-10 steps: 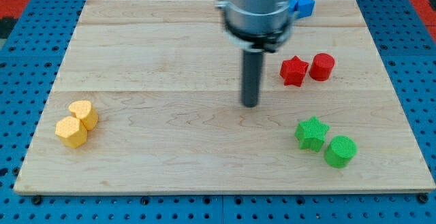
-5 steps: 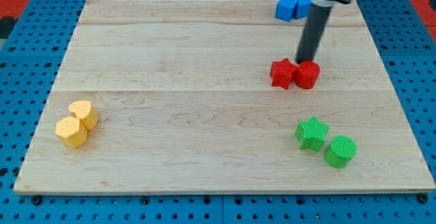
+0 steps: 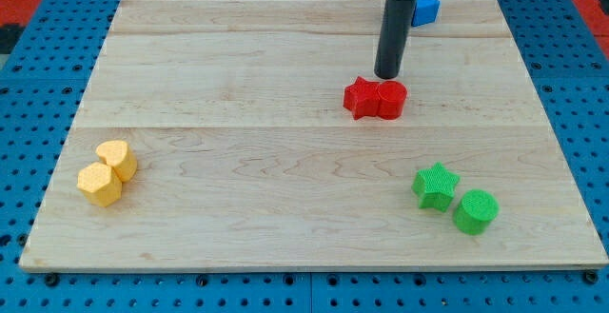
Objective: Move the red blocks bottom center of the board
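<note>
A red star block point(image 3: 361, 97) and a red cylinder point(image 3: 391, 100) sit touching side by side, right of the board's middle. My tip point(image 3: 386, 75) stands just above the red cylinder, at its top edge, close to touching it. The dark rod rises from there toward the view's top. The wooden board point(image 3: 238, 208) carries all the blocks.
A blue block point(image 3: 425, 8) lies at the top of the board, partly hidden behind the rod. A green star point(image 3: 436, 185) and a green cylinder point(image 3: 475, 210) sit at the lower right. Two yellow blocks point(image 3: 107, 172) sit at the lower left.
My tip swung from the board's middle to the right behind the red blocks, then moved left. The red star and cylinder slid left, ending about 50 pixels left of where they started.
</note>
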Motion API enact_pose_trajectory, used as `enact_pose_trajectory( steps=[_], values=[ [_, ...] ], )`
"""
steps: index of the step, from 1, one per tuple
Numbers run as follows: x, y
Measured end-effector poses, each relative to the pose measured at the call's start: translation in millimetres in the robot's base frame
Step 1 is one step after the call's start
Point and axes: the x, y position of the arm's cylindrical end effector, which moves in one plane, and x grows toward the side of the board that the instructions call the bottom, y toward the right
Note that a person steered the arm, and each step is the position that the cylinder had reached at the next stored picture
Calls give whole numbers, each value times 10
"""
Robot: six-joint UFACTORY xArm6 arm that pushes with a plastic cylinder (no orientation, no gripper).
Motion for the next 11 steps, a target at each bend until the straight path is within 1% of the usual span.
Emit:
enact_pose_trajectory(
  steps=[1, 2, 3, 4, 6, 7, 8, 9, 10, 11],
  values=[
    [-43, 56],
    [356, -281],
    [641, -784],
    [989, -1050],
    [461, -932],
    [235, -709],
    [-49, 147],
    [135, 779],
    [357, 409],
    [407, -285]
  ],
)
